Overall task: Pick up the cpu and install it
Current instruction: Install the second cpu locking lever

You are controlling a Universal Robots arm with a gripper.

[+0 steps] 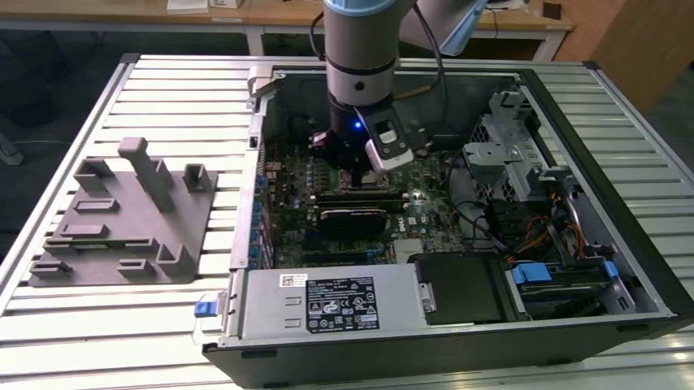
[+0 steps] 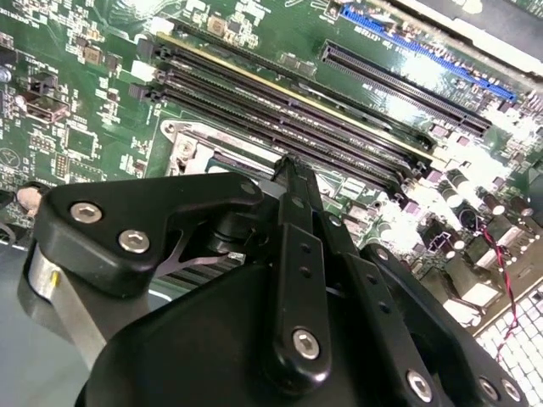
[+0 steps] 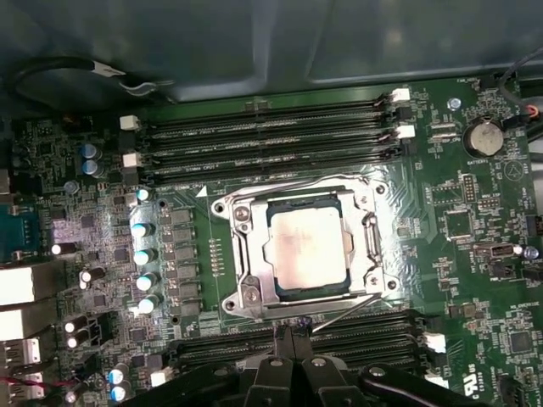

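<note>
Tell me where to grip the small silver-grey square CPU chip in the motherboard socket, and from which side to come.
The small silver-grey square CPU chip lies flat inside the metal socket frame, which borders it all round, so a sideways approach looks blocked. Best guess: come straight down from above and pinch two opposite edges of its raised metal top. The black gripper sits just beside the socket.
</note>
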